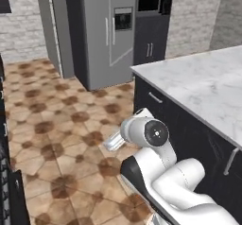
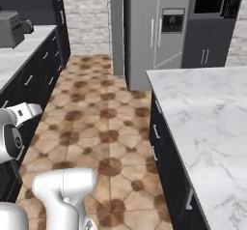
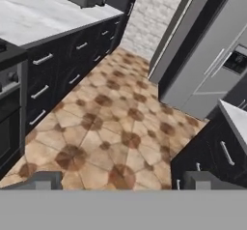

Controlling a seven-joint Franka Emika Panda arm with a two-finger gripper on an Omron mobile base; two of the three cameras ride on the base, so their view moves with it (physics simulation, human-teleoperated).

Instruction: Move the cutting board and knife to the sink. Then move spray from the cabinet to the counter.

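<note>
The counter (image 1: 203, 82) is white marble with grey veining, over dark drawer fronts on my right, and reaches the right base view (image 2: 207, 113). A second stretch of marble counter (image 3: 43, 19) runs along the left wall. My gripper (image 3: 123, 181) is open, its two dark fingertips (image 3: 41, 180) spread wide with nothing between them, and it looks out over the tiled floor. My folded white arm (image 1: 156, 162) sits low between the two runs of cabinets. The cutting board, knife, sink, spray and cabinet are out of view.
A steel fridge (image 1: 106, 30) (image 2: 154, 26) and a built-in microwave column (image 2: 212, 4) stand at the far end. On the left counter sits a grey appliance (image 2: 12, 28). A dark oven front (image 3: 7, 108) is close on the left. Brown tiled floor (image 2: 96, 108) lies open ahead.
</note>
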